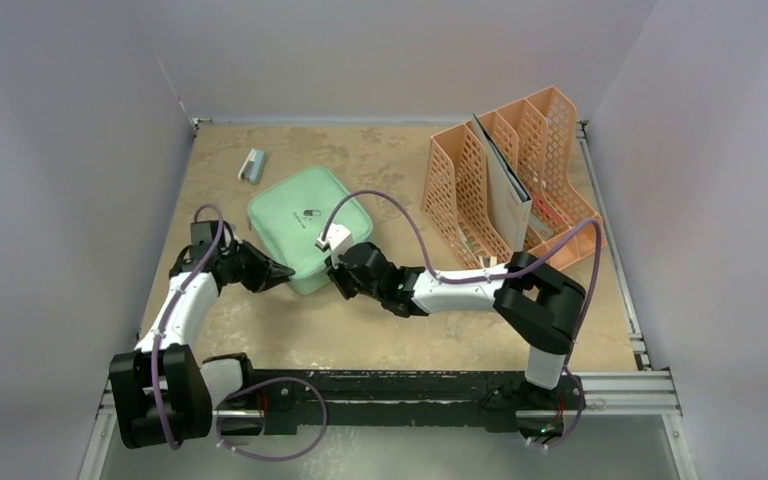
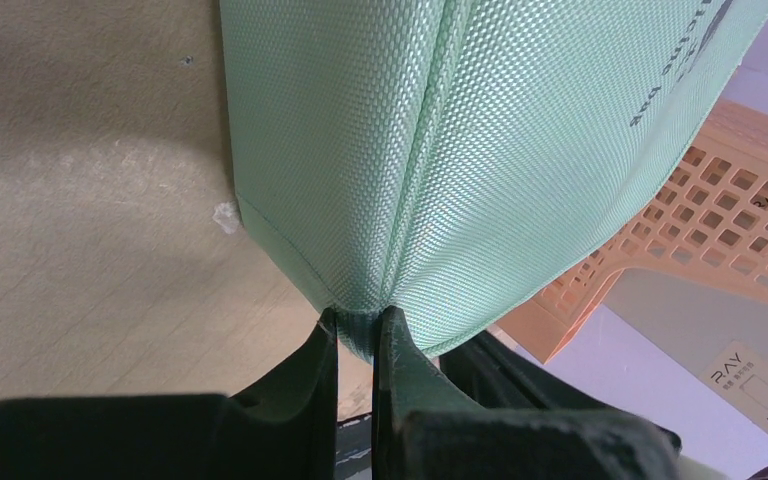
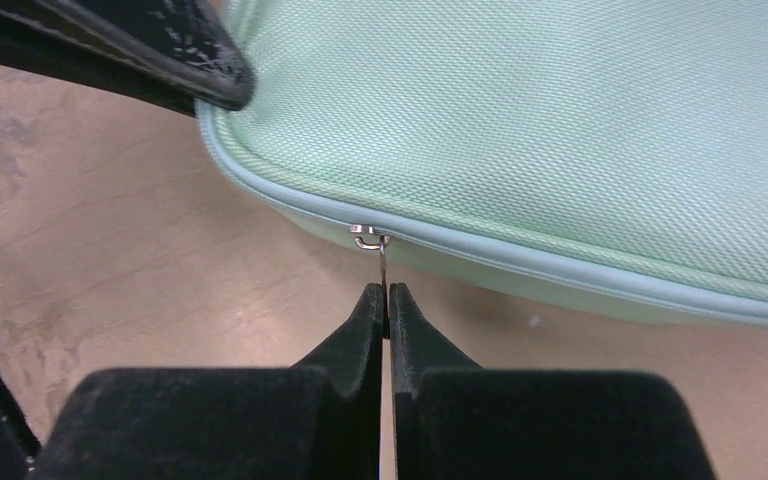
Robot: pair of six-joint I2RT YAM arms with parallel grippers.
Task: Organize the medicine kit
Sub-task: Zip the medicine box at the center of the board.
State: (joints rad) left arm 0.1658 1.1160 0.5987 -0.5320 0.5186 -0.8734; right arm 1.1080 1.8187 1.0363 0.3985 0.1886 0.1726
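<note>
The medicine kit (image 1: 305, 222) is a mint-green square case of woven fabric with rounded corners, a pill icon on top and a zip round its side. It lies left of the table's middle. My left gripper (image 1: 282, 272) is shut on the kit's near corner; in the left wrist view its fingertips pinch a fold of the fabric (image 2: 358, 325). My right gripper (image 3: 387, 292) is shut on the thin metal zip pull (image 3: 382, 262), which hangs from the slider (image 3: 370, 237) on the kit's near side (image 3: 560, 120). Overhead, that gripper (image 1: 335, 268) sits at the kit's near right edge.
A peach mesh file rack (image 1: 515, 180) stands at the back right with a grey folder (image 1: 508, 195) in it. A small white and green object (image 1: 251, 165) lies at the back left. Walls close off three sides of the table.
</note>
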